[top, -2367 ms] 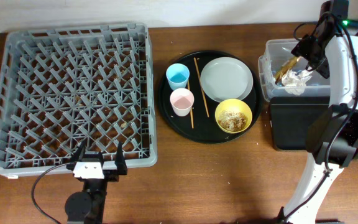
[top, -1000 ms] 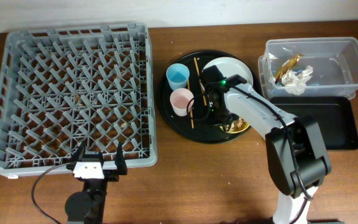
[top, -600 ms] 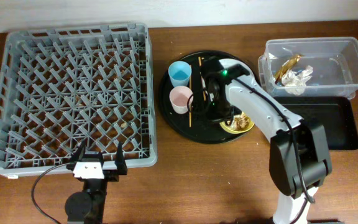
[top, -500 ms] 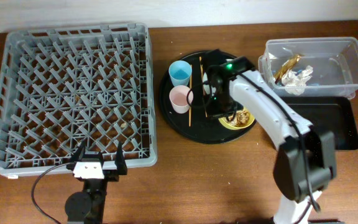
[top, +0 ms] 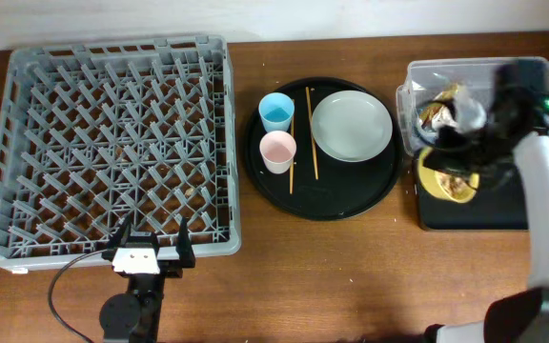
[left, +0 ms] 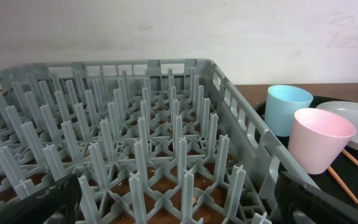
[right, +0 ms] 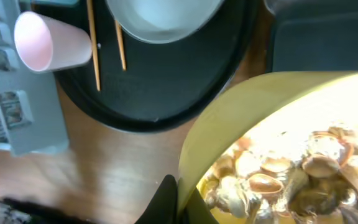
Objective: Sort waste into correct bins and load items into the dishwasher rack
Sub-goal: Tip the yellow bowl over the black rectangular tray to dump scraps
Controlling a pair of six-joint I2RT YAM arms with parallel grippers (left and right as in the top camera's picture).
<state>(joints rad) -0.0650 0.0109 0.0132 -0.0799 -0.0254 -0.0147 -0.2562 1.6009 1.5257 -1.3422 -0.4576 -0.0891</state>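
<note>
Yellow bowl (top: 449,181) with beige food scraps (right: 278,177) over shallow black tray (top: 503,211), just beside clear tub (top: 532,74). Right jaws clamped on bowl rim. Left jaws spread wide, empty, at edge of dishwasher rack (top: 112,143) on counter.

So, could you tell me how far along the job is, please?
Done: tissue paper and wrapper lie in the clear tub. In hand: the right jaws grip the yellow bowl of food scraps over the black rectangular tray. Left: plate, blue cup, pink cup and chopsticks sit on the round tray; the dishwasher rack holds none.
</note>
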